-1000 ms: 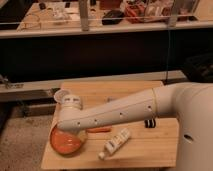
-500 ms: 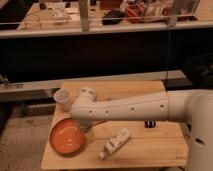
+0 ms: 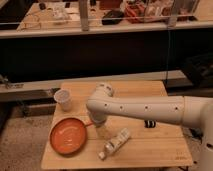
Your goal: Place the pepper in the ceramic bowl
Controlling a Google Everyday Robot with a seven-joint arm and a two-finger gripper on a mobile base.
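A wooden surface (image 3: 150,147) stands below a dark counter front and carries everything in play. The ceramic bowl (image 3: 68,136), orange with a paler rim, sits near the front left corner, and a small white cup (image 3: 63,99) stands behind it by the left edge. The white arm (image 3: 145,107) reaches in from the right edge and bends down over the middle. Its gripper (image 3: 103,133) hangs just beside the bowl's right rim, low over the surface, with the jaws apart and nothing clearly between them. A sliver of orange-red, apparently the pepper (image 3: 88,123), shows at the bowl's right rear rim under the wrist; whether it touches the bowl cannot be told. A white bottle (image 3: 115,143) lies on its side towards the front edge, its label too blurred to read. A small dark object (image 3: 150,123) rests near the right edge.
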